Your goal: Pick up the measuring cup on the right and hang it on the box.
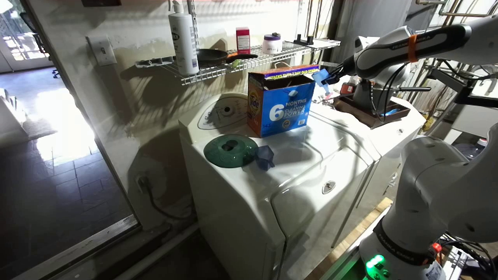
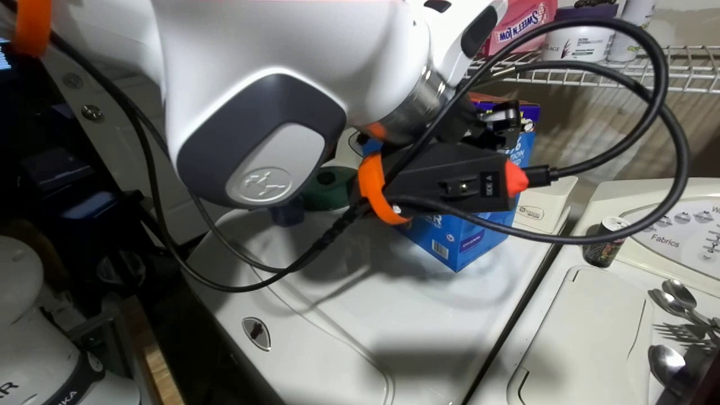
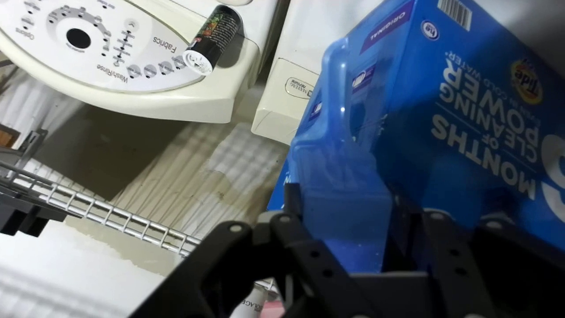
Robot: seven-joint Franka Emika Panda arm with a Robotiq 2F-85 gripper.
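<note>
The blue Tide box (image 1: 288, 111) stands on the white washer with its top open. It shows in the wrist view (image 3: 481, 145) and partly behind the arm in an exterior view (image 2: 484, 225). A translucent blue measuring cup (image 3: 340, 172) is between my gripper's fingers (image 3: 346, 205), its handle pointing away from me. My gripper (image 1: 334, 76) holds this cup (image 1: 320, 77) beside the box's top corner; whether cup and box touch is unclear. My fingertips are hidden in an exterior view. A second blue cup (image 1: 264, 157) lies by the round green lid (image 1: 218, 153).
A wire shelf (image 1: 237, 64) with a pan, a bottle and jars hangs above the box. A can (image 2: 610, 247) and cutlery (image 2: 680, 320) lie to one side on the neighbouring machine. A brown tray (image 1: 350, 111) stands under the arm.
</note>
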